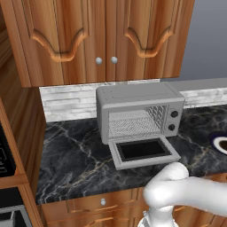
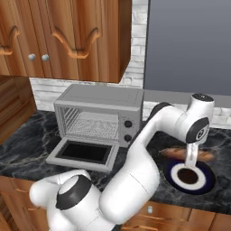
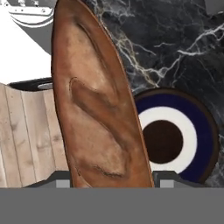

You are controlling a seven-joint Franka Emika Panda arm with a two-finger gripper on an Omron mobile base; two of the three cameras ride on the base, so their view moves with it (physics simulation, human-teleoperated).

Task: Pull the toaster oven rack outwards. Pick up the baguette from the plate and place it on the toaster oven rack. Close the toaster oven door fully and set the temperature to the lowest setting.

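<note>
My gripper [image 2: 191, 158] is shut on the reddish-brown baguette [image 2: 180, 154], holding it level a little above the plate [image 2: 203, 182]. In the hand view the baguette [image 3: 98, 109] runs up between my fingers, with the plate [image 3: 183, 116] on the counter beneath it. The plate's edge [image 1: 220, 142] shows at the far right of the left base view. The grey toaster oven [image 1: 137, 99] [image 2: 101, 99] stands to the left. Its door [image 1: 144, 150] [image 2: 83, 153] lies folded down flat. The wire rack [image 1: 133, 124] [image 2: 94, 124] sits inside the cavity.
Dark marble counter [image 1: 75, 155] carries the oven and plate. Wooden wall cabinets [image 1: 102, 35] hang above the oven, and a tall wooden side panel [image 1: 26, 128] closes the left. My own arm [image 2: 144, 149] stretches between the oven and the plate.
</note>
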